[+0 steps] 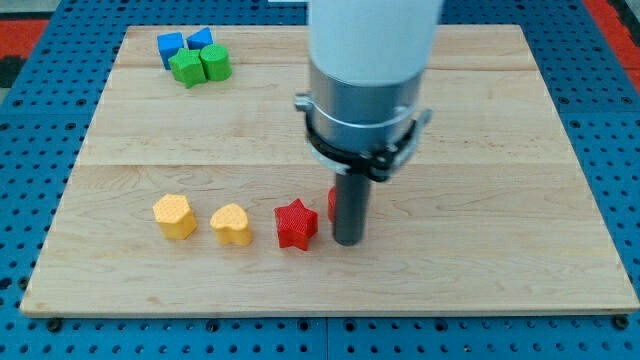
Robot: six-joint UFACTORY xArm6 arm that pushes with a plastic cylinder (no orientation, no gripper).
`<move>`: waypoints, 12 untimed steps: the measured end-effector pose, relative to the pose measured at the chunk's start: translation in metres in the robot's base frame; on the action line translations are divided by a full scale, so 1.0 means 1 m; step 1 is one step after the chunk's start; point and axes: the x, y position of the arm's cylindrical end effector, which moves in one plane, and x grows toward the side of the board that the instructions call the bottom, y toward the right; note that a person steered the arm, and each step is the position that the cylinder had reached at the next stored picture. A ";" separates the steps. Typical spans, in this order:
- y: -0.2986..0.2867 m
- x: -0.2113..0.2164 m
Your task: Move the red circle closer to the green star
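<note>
The red circle (331,204) is mostly hidden behind the dark rod; only a red sliver shows at the rod's left side, below the board's middle. My tip (347,240) rests on the board right against that block, on its right and lower side. The green star (186,68) sits at the view's top left, touching a green rounded block (215,62). It is far from the red circle.
Two blue blocks (170,46) (201,38) sit just above the green pair. A red star (296,224) lies just left of my tip. A yellow heart (232,224) and a yellow block (175,215) lie further left. The wooden board (500,150) sits on a blue pegboard.
</note>
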 end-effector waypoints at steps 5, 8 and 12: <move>-0.006 -0.068; 0.041 -0.014; -0.072 -0.072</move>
